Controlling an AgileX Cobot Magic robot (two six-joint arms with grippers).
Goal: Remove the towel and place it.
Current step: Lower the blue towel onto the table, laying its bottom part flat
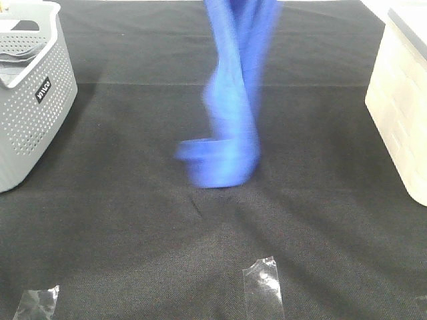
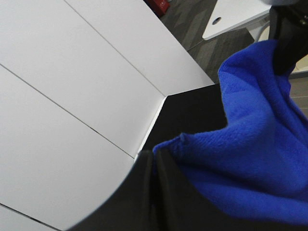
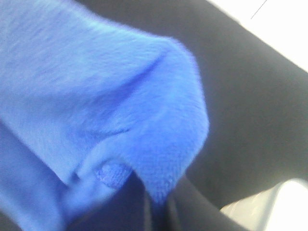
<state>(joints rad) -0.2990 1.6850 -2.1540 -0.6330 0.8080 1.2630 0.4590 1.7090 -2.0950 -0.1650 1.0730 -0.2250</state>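
Dangling towel [image 1: 232,113]; basket [image 1: 27,147] label [image 1: 43,89] (lettering unclear)

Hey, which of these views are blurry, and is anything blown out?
Exterior high: the towel is motion-smeared, while the grey basket and tape strips are sharp. Left wrist: towel weave crisp, white panels bright but readable. Right wrist: towel close, soft and out of focus; a patch beyond it washed out white.
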